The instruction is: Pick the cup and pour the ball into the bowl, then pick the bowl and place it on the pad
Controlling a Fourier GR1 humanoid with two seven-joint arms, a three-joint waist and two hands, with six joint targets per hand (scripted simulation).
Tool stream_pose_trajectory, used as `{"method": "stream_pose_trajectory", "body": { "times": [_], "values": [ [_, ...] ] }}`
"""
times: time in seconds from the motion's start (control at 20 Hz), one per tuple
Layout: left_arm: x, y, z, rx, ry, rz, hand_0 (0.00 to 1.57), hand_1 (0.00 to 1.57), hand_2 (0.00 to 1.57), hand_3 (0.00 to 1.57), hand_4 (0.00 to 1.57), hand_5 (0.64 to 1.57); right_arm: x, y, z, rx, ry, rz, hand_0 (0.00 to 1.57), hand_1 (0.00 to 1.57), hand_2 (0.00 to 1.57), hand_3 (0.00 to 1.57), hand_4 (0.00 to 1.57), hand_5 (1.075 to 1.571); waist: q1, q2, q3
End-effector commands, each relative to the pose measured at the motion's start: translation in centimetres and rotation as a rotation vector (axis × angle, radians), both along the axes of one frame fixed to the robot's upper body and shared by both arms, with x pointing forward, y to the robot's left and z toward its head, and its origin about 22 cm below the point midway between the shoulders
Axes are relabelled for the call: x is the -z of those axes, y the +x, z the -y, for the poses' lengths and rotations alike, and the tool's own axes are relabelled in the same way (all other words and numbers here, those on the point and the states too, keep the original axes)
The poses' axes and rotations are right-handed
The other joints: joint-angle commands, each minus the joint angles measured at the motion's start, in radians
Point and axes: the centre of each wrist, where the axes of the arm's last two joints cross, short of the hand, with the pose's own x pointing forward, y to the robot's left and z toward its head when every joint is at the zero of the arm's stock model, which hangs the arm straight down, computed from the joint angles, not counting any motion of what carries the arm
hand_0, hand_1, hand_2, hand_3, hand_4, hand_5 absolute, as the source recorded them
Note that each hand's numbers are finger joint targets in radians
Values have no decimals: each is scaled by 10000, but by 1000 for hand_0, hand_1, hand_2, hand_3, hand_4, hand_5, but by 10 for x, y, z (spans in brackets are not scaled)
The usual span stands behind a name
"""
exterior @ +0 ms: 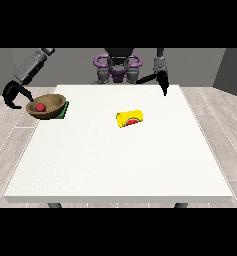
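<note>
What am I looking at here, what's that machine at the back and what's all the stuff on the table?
That is a humanoid robot seen from a camera across a white table, facing it. Its two arms end in black hands. On the table, a yellow cup lies on its side. A brown bowl with a red ball inside sits over a green pad at the table's edge. The hand at the view's left is beside the bowl, fingers curled. The hand at the view's right hangs above the table, holding nothing.

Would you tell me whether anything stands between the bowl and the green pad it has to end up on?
Nothing visible does. The brown bowl, with the red ball inside, is already over the green pad at the table's corner, with the hand at the view's left beside it. The yellow cup lies on its side mid-table, well away.
</note>
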Motion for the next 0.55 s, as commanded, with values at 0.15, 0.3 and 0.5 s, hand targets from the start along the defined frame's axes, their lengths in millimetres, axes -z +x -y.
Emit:
{"method": "stream_pose_trajectory", "body": {
  "times": [0.15,0.3,0.5],
  "values": [
    [-3,3,-12,-318,-52,-138,0,0,0,0,0,1568,-21,1,6,238,-168,-353,0,0,357,259,0,1489,-85,-369,-8],
    [17,-12,3,-89,-121,-432,0,0,0,0,0,1569,-25,-7,14,79,-83,-464,0,0,255,56,0,1493,-287,-712,-8],
    [28,-1,-9,-225,-298,-1368,0,0,0,0,0,1569,-83,-15,29,-971,54,48,0,0,189,288,0,1503,-482,-1562,-24]
  ]
}}
